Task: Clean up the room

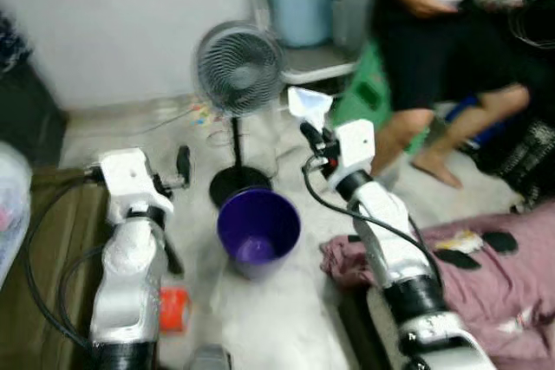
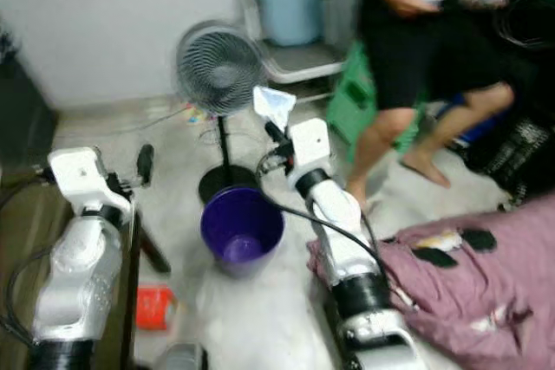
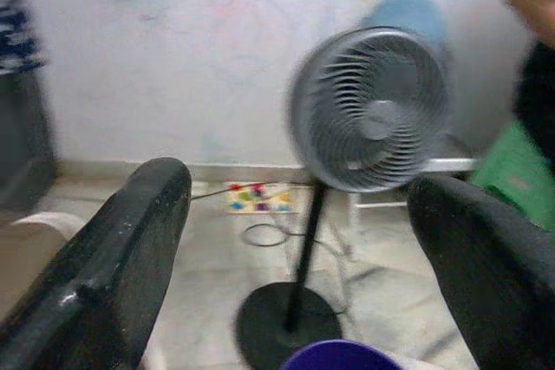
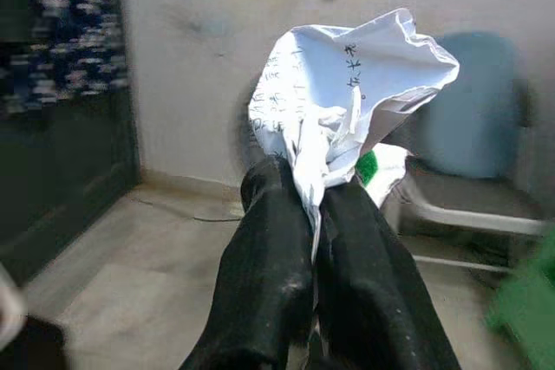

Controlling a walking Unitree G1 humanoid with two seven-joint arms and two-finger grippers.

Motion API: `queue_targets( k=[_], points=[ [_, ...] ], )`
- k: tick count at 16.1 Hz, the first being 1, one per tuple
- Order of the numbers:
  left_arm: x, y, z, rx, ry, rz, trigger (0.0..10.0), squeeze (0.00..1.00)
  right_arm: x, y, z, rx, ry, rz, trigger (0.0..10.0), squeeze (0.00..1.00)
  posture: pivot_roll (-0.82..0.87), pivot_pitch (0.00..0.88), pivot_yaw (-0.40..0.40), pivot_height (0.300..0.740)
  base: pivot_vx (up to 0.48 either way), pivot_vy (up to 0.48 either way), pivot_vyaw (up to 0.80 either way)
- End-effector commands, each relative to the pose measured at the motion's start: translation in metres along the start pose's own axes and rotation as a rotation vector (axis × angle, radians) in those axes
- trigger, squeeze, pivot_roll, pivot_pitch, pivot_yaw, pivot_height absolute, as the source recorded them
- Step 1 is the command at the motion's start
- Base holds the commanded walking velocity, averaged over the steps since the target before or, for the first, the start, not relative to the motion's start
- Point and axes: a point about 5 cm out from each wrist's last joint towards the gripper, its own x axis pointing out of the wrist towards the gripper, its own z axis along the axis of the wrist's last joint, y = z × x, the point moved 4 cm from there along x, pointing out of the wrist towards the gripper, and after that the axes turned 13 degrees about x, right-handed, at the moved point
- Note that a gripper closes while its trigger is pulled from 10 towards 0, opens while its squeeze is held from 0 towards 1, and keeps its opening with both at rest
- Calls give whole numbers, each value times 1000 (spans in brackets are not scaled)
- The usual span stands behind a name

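A purple bucket (image 1: 258, 230) stands on the pale floor between my two arms. My right gripper (image 4: 314, 205) is shut on a crumpled white paper (image 4: 342, 97) with printed text. In the eye views that paper (image 1: 309, 106) is held up behind and to the right of the bucket. My left gripper (image 3: 295, 214) is open with nothing between its fingers, raised to the left of the bucket (image 3: 338, 356), whose rim shows just below it. An orange packet (image 1: 174, 308) lies on the floor by my left arm.
A standing fan (image 1: 239, 71) on a round black base is right behind the bucket. A person (image 1: 434, 49) stands at the back right beside a green crate (image 1: 366, 93). A pink blanket (image 1: 486, 275) lies at the right. A chair (image 1: 299, 15) and cables are by the wall.
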Motion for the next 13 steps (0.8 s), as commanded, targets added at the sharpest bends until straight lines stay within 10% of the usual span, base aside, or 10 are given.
queue_targets(
  k=[1,7,13],
  points=[
    [1,-2,3,0,-10,-11,10000,0,2,3,3,-9,-9,12,10000,0,64,0,-51,740,0,0,800],
    [2,-4,5,-5,-22,-23,10000,0,2,2,4,1,-12,4,10000,0,60,0,-50,740,0,0,749],
    [1,-8,7,-16,-35,-41,10000,0,2,-2,2,24,2,-21,10000,0,62,0,-54,740,136,0,-71]
  ],
)
